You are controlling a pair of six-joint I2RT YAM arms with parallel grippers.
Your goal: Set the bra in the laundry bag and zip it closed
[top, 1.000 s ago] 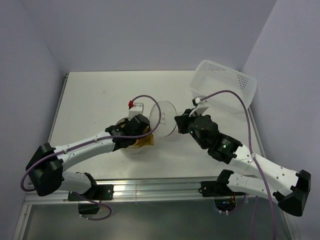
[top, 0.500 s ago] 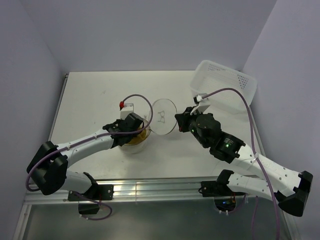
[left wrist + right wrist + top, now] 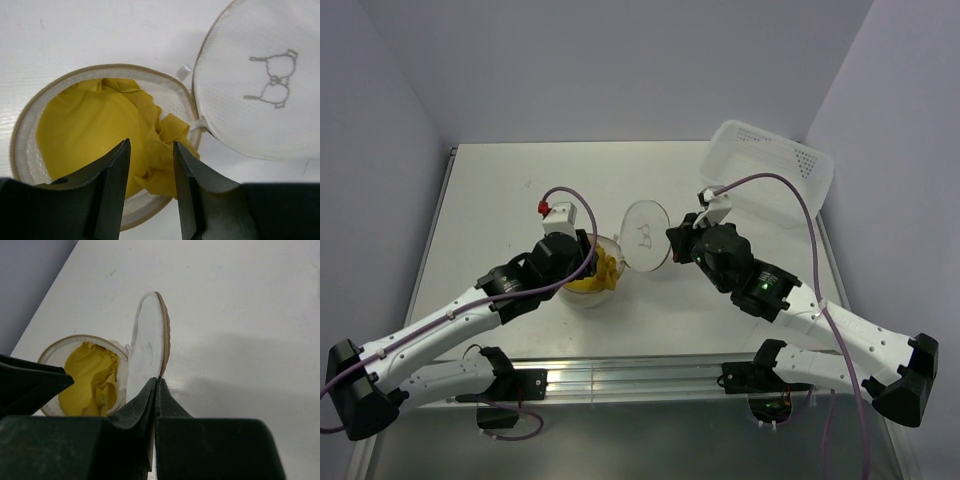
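left gripper (image 3: 150, 150) parted above bra (image 3: 90, 120) | right gripper (image 3: 156, 382) pinching laundry bag (image 3: 100, 67) flap edge

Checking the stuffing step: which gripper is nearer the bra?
Left. The left gripper is just above the bra in the bag, jaws apart; the right gripper is beside the bag, pinching the lid.

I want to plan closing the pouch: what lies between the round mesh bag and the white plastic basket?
The lid, pinched upright by the right gripper, then bare table up to the basket, seen in the top view.
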